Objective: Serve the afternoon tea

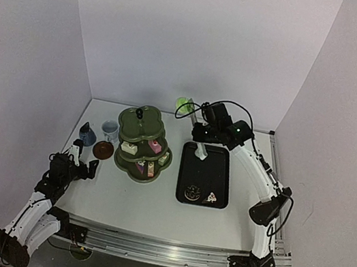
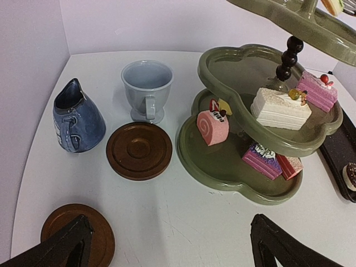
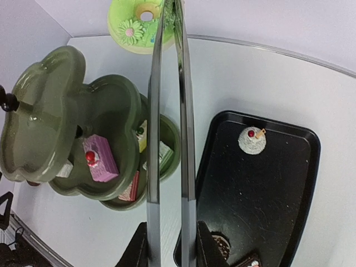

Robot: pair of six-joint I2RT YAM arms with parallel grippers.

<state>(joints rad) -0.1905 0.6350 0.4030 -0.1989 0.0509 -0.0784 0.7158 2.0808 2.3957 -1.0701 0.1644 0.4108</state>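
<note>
The olive-green three-tier stand (image 1: 140, 142) (image 2: 233, 167) (image 3: 44, 128) carries several small cakes, among them a pink roll (image 2: 212, 127), a white slice (image 2: 280, 108) and a pink block (image 3: 100, 158). My right gripper (image 1: 197, 124) (image 3: 169, 247) is shut on the tongs (image 3: 154, 139), whose tips pinch a green ring cake (image 1: 184, 103) (image 3: 133, 28) above the table behind the stand. My left gripper (image 1: 80, 159) (image 2: 167, 250) stands open at the front left, one finger over a brown saucer (image 2: 78, 231). A second saucer (image 2: 139, 150), a dark-blue jug (image 2: 78, 119) and a pale cup (image 2: 147, 89) stand left of the stand.
A black tray (image 1: 217, 171) (image 3: 278, 183) right of the stand holds a white round cake (image 1: 200, 153) (image 3: 251, 139), a chocolate ring (image 1: 191, 192) and a slice (image 1: 210, 198). White walls close in the table on three sides.
</note>
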